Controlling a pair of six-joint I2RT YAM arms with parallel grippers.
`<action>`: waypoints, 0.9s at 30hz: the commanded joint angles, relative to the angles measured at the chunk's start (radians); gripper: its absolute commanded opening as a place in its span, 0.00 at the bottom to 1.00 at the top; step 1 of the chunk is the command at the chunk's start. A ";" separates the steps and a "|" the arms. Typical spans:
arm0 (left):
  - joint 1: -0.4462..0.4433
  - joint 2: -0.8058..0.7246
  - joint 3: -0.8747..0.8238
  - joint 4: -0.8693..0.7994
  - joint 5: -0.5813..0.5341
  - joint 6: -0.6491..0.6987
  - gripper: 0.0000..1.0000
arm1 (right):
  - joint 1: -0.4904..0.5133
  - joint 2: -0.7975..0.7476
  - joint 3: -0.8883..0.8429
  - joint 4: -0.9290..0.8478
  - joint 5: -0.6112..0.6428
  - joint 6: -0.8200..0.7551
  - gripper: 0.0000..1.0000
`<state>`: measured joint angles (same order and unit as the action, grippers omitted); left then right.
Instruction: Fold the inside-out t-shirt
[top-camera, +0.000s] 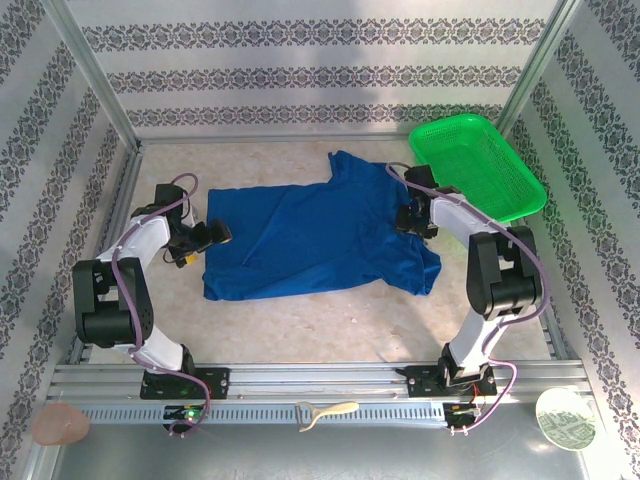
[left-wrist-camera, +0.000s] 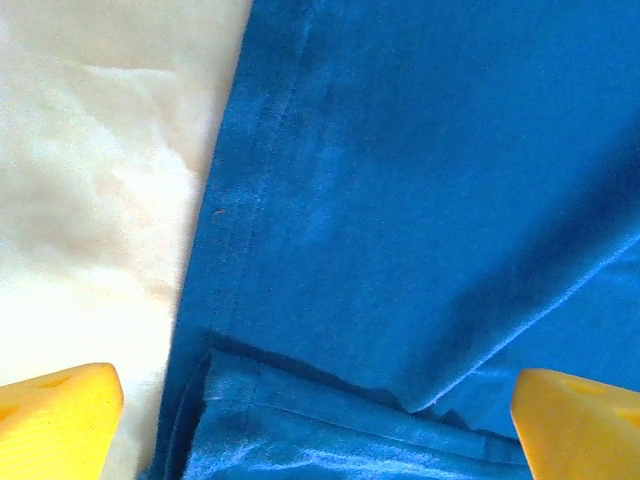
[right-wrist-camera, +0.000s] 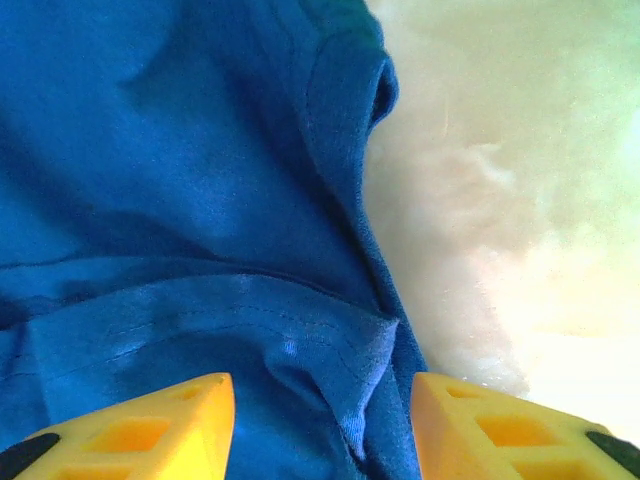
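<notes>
Right claw (right-wrist-camera: 320, 405) over t-shirt (right-wrist-camera: 190, 190); overhead, basket (top-camera: 470, 160)

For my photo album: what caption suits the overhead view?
Left gripper and right gripper at opposite ends of a blue t-shirt spread on the table, green basket beside.

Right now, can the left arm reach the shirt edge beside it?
Probably yes. The left gripper is open over the shirt edge, and nothing lies between them. The cloth lies flat on the table, so pinching it may need care.

Robot lab cell: aluminium frame (top-camera: 97, 80), patterned wall panels (top-camera: 320, 75), left arm (top-camera: 110, 300), right arm (top-camera: 500, 280) on slotted rail (top-camera: 320, 380).
</notes>
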<state>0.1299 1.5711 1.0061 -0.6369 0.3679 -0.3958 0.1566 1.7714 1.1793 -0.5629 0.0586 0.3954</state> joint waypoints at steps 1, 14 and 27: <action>-0.016 0.000 -0.010 -0.034 -0.040 0.010 1.00 | -0.011 0.040 0.004 0.018 -0.018 -0.015 0.47; -0.026 -0.010 -0.011 -0.047 -0.113 0.005 1.00 | -0.060 -0.023 -0.014 0.061 -0.027 0.000 0.00; -0.113 0.036 -0.026 -0.036 -0.154 0.018 0.62 | -0.062 -0.016 -0.020 0.056 -0.055 0.002 0.00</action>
<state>0.0399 1.5936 0.9924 -0.6415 0.2489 -0.3950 0.1005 1.7485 1.1713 -0.5175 0.0097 0.3893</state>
